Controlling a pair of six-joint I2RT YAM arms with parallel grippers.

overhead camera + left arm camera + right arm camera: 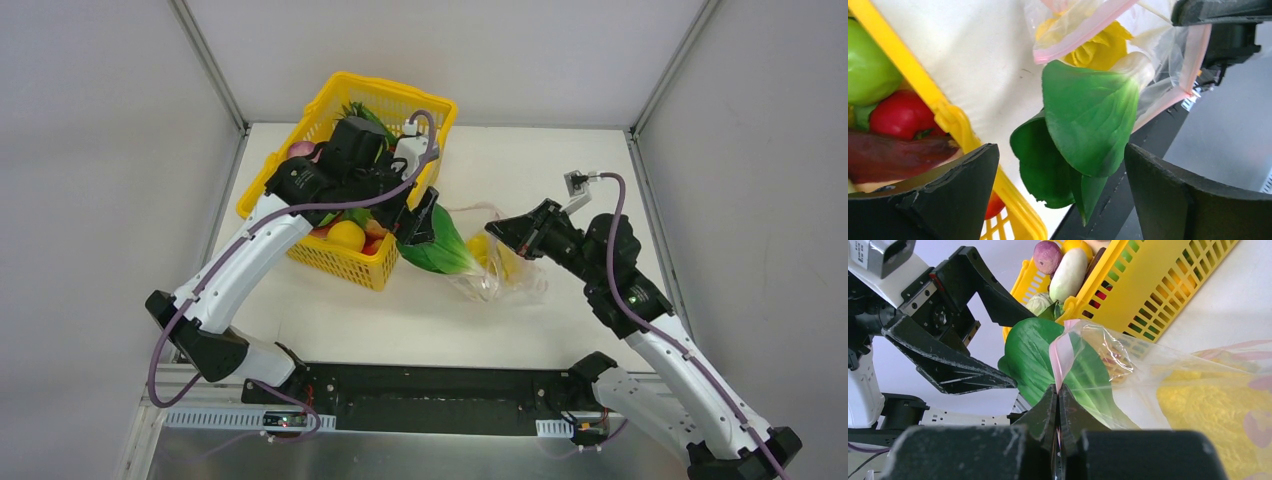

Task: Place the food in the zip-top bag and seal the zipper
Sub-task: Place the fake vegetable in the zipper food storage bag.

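The clear zip-top bag (512, 272) lies on the table right of the basket with the yellow cabbage (500, 258) inside. The leafy greens (438, 250) lie with their white stem end in the bag's mouth and their leaves toward the basket. My left gripper (415, 222) is open, its fingers on either side of the leaves (1083, 120) without touching them. My right gripper (497, 231) is shut on the pink zipper strip (1063, 352) and holds the bag's mouth up. In the left wrist view the zipper (1083, 36) frames the cabbage (1100, 50).
The yellow mesh basket (300, 165) stands at the back left, under my left arm, with more toy food: a yellow fruit (346, 236), a white radish (1068, 272), a green fruit (868, 65), a red one (898, 112). Its rim (948, 117) is beside my left finger.
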